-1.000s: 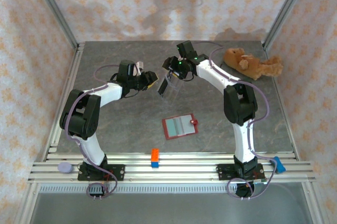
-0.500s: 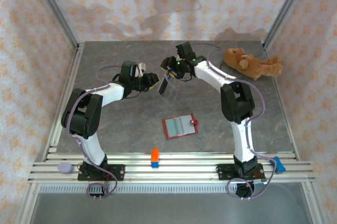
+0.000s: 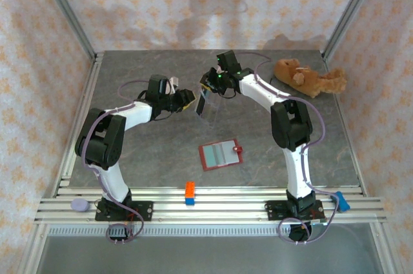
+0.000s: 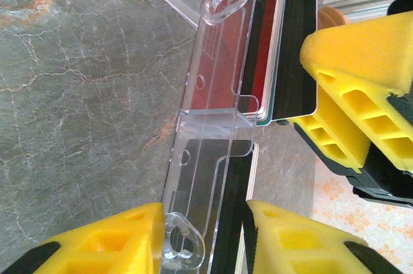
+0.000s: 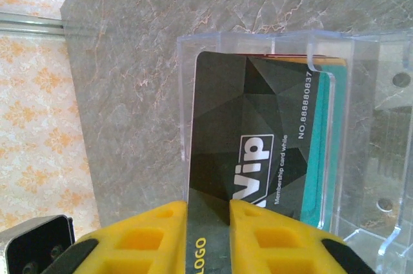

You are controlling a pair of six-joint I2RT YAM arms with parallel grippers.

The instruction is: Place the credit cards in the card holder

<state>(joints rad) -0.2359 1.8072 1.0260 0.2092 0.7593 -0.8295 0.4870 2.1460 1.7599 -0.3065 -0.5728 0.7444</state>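
- Near edge: an orange-and-blue block [image 3: 190, 193] sits on the aluminium rail between the two arm bases. A small grey disc [image 3: 80, 204] lies on the same rail at its left end.
- Middle of the table [image 3: 129, 151]: the card holder [image 3: 221, 154] lies opened flat, with a red border, its pale inside facing up and its snap tab at the right edge. It lies nearer than both grippers and well apart from them.
- Further back, centre: a clear plastic tray [image 3: 204, 105] is held up off the table, tilted on edge, between the two grippers.
- The left gripper [image 4: 206, 222] pinches one end of the tray, with a yellow finger on each side of its wall.
- The credit cards [image 4: 279, 42] stand stacked in both tray compartments.
- The black VIP card [image 5: 258, 138] is the outermost of its stack and faces the right wrist camera. A teal card [image 5: 324, 177] just beneath it shows along one side.
- The right gripper [image 5: 208, 216] has its fingers drawn close, with a narrow slot between them, lying over the logo end of the black VIP card. I cannot tell whether they pinch it.
- Far right: a brown teddy bear [image 3: 310, 77] lies on the table near the back corner, well apart from the tray.
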